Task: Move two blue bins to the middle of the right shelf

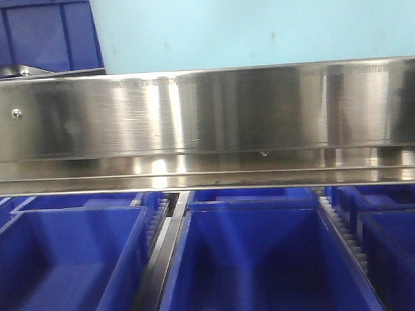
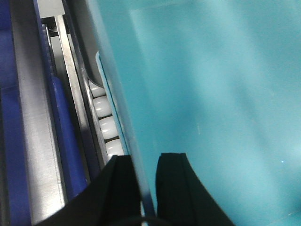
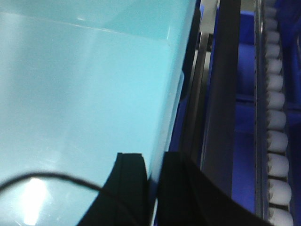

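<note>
Pale blue bin (image 1: 257,26) hangs between my two claws, just above the right shelf's steel rail (image 1: 205,111), its long axis seemingly along the rail. Left gripper (image 2: 148,188) and right gripper (image 3: 153,188) are each nearly closed, pinching an opposite wall. Dark blue bins (image 1: 267,263) sit below, beside white rollers (image 2: 103,117).

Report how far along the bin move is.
Done: unclear; dark blue plastic bins already sit below the shiny stainless-steel shelf rail. In hand: left gripper and right gripper each pinch a wall of a pale teal-looking bin. Left: setting it down, releasing.
</note>
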Robot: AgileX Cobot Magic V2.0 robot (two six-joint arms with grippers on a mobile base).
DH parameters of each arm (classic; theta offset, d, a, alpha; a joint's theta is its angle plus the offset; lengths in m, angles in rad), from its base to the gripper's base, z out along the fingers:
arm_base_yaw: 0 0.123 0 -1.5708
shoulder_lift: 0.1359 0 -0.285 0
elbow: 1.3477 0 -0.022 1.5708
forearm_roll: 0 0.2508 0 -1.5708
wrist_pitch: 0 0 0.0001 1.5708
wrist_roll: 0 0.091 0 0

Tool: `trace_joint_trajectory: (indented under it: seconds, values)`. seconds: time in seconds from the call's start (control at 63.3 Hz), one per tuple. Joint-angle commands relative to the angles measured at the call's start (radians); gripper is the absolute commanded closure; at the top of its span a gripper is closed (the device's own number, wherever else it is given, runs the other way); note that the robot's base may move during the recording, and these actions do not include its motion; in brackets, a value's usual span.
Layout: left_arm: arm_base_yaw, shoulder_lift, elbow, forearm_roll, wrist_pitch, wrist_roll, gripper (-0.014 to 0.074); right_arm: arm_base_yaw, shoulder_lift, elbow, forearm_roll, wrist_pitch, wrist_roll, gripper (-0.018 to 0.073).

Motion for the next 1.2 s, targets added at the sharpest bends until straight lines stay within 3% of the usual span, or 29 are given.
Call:
trace_joint_trajectory:
  seconds: [0.0,0.284,0.379,0.442,0.521,0.616,0.695,0.774,1.073,1.184]
  values:
    - [-0.015,-0.019,-0.012,-0.091,-0.032,0.025,0.0707,0.002,-0.002,-0.006,0.007,-0.014,-0.026,0.0712]
    - [-0.017,-0.019,-0.012,-0.085,-0.032,0.025,0.0707,0.002,-0.002,-0.006,0.007,0.018,-0.026,0.0712]
    - [-0.017,-0.019,-0.012,-0.085,-0.032,0.025,0.0671,0.002,-0.002,-0.006,0.007,0.018,-0.026,0.0655]
    - [-0.017,-0.019,-0.012,-0.085,-0.032,0.025,0.0596,0.002,-0.002,-0.006,0.007,0.018,-0.026,0.0567]
    - [-0.017,-0.019,-0.012,-0.085,-0.032,0.025,0.0475,0.002,-0.002,-0.007,0.007,0.018,-0.026,0.0385]
    - [-0.017,-0.019,-0.012,-0.083,-0.032,0.025,0.0272,0.002,-0.011,-0.007,0.005,0.018,-0.026,0.0129]
    - [-0.017,-0.019,-0.012,-0.078,-0.032,0.025,0.0104,0.002,-0.025,-0.007,0.005,0.009,-0.017,-0.002]
    - [-0.017,-0.025,-0.014,-0.069,-0.032,0.027,-0.0025,0.002,-0.047,-0.007,0.005,0.006,-0.015,-0.0007]
    - [-0.017,-0.107,-0.012,0.059,-0.032,0.032,-0.0005,0.002,-0.13,-0.007,0.005,0.026,0.056,0.0001]
    - [-0.017,-0.14,0.002,0.066,-0.032,0.032,-0.0005,0.002,-0.134,-0.005,0.005,0.074,0.066,0.0001]
